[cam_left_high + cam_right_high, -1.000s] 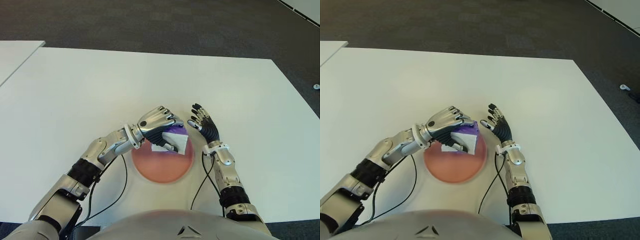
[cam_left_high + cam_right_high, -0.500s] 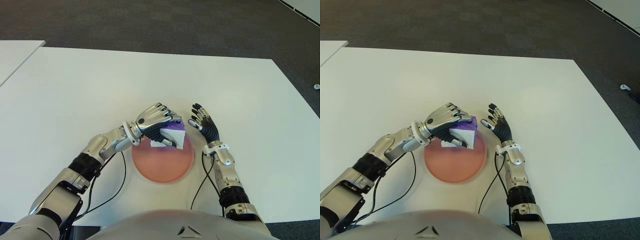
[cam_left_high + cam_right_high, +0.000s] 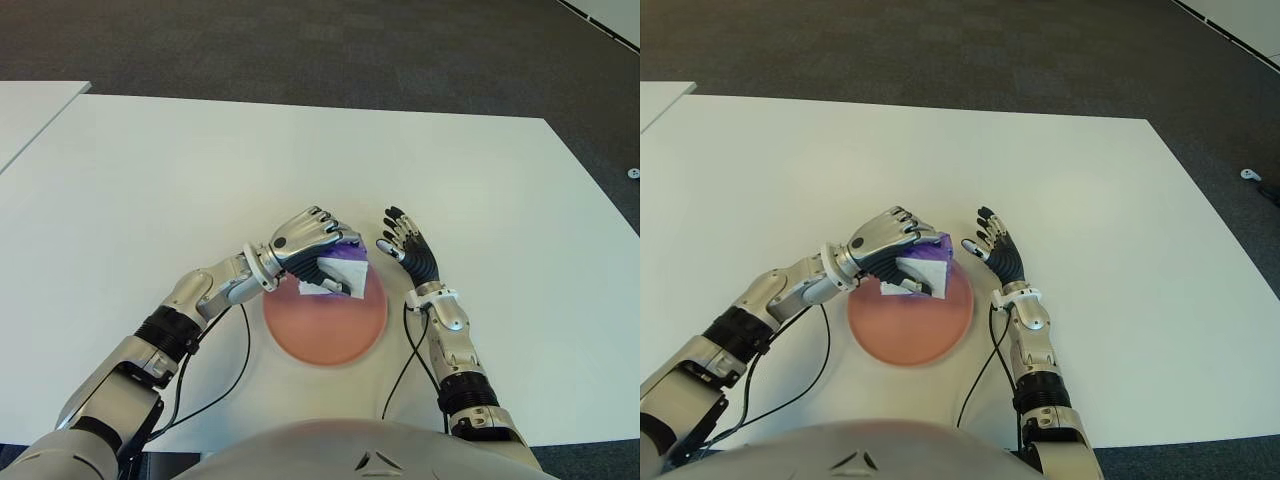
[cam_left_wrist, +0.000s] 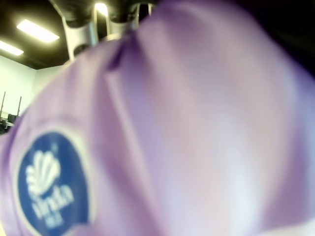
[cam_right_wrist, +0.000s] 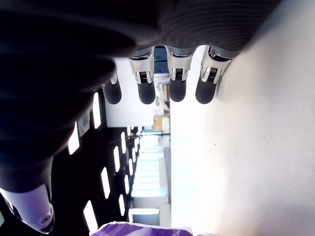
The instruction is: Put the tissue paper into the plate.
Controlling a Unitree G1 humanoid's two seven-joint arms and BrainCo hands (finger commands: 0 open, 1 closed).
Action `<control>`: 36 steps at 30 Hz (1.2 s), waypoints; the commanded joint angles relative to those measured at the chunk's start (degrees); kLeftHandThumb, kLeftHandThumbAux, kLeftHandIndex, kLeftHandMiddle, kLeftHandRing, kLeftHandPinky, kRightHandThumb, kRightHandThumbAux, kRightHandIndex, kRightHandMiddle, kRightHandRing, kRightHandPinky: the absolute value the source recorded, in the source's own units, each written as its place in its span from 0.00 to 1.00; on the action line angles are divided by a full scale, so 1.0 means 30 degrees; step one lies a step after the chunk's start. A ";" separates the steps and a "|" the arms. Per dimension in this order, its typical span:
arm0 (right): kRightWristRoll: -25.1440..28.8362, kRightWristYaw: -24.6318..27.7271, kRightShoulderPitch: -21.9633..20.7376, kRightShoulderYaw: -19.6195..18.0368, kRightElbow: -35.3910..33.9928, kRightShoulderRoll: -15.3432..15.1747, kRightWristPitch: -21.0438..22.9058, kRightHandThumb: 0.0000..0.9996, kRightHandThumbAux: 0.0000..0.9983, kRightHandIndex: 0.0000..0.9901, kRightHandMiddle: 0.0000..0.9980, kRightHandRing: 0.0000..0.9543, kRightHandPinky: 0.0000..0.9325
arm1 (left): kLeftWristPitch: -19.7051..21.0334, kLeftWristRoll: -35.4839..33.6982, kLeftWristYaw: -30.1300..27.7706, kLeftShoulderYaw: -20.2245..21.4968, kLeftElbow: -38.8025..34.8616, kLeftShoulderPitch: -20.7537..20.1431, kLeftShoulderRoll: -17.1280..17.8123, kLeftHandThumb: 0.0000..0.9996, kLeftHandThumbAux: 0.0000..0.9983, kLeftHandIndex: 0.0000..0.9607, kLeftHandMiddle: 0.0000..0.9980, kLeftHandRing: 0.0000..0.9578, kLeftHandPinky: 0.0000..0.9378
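Left hand grips purple tissue pack over pink plate; right hand beside it, fingers spread, empty.

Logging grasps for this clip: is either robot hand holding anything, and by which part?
The left robot hand grips the purple-and-white tissue paper pack from the left side, over the pink round plate. The right robot hand holds nothing.

Office or lab, white table, dark carpet floor, ceiling strip lights

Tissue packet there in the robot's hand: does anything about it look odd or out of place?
Nothing stands out. The left hand grips the purple tissue packet over the far rim of the pink plate; the right hand shows open beside it.
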 commanded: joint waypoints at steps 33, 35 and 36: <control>-0.0169 0.0044 0.1471 0.0009 0.1867 0.0064 0.2007 0.00 0.72 0.00 0.00 0.00 0.00 | 0.2146 -0.3634 -1.3027 -0.0424 -0.6676 0.3014 0.4698 0.03 0.31 0.00 0.00 0.00 0.00; -0.0191 0.0049 0.1465 0.0029 0.1855 0.0053 0.2014 0.00 0.73 0.00 0.00 0.00 0.00 | 0.2134 -0.3249 -1.2702 -0.0340 -0.6714 0.3044 0.4668 0.03 0.29 0.00 0.00 0.00 0.00; -0.0208 0.0040 0.1468 0.0040 0.1844 0.0048 0.2016 0.00 0.73 0.00 0.00 0.00 0.00 | 0.2122 -0.3050 -1.2519 -0.0299 -0.6716 0.3071 0.4651 0.03 0.29 0.00 0.00 0.00 0.00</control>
